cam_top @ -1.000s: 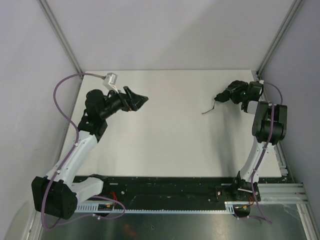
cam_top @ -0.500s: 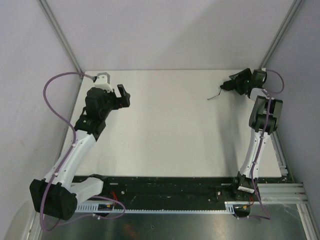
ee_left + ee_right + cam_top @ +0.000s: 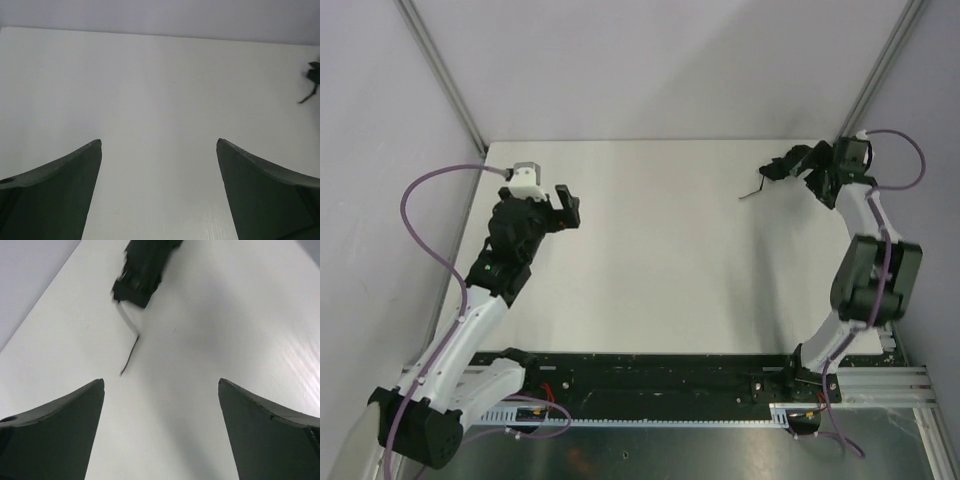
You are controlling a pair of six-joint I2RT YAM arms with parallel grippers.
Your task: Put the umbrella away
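The umbrella (image 3: 777, 168) shows as a small black folded bundle on the white table near the far right corner, a thin dark strap (image 3: 751, 192) trailing from it to the left. In the right wrist view the umbrella (image 3: 144, 267) lies ahead of the jaws with its strap (image 3: 130, 347) curling toward me. My right gripper (image 3: 807, 168) stands open just right of it, holding nothing (image 3: 161, 382). My left gripper (image 3: 566, 206) is open and empty over the table's left side (image 3: 159, 142). From there the umbrella (image 3: 313, 75) appears far off at the right edge.
The white table (image 3: 660, 260) is walled by grey panels on the left, back and right. Metal posts (image 3: 445, 75) rise at the two far corners. A black rail (image 3: 650, 380) with the arm bases runs along the near edge.
My right gripper has opened and let go of the umbrella, which now lies near the far right corner. The right arm rose and drew back to the right. The left arm drew back toward the left.
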